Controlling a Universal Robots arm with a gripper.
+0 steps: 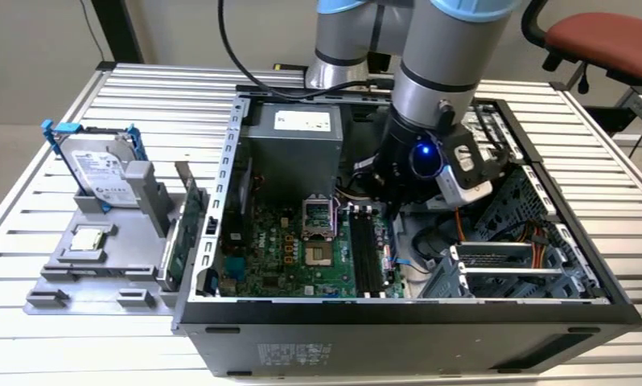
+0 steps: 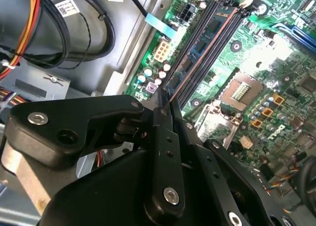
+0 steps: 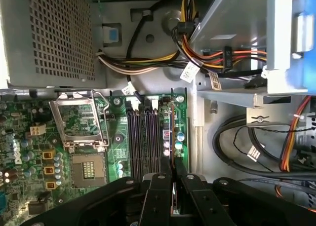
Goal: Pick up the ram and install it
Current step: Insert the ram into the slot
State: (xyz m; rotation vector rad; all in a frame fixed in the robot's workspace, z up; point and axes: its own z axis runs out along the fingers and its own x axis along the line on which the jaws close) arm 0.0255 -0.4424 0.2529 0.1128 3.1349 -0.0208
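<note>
The gripper (image 2: 168,110) clenches the ram (image 2: 202,51) by its middle, edge-down along the memory slots (image 3: 145,142) at the socket's (image 3: 81,122) three o'clock, apparently lined up for seating.

Silver-grey cylindrical robot arm (image 1: 434,84), light-blue joint caps, black cable; matte-black metal gripper (image 2: 165,115), silver screws, blue lamp above it.
</note>
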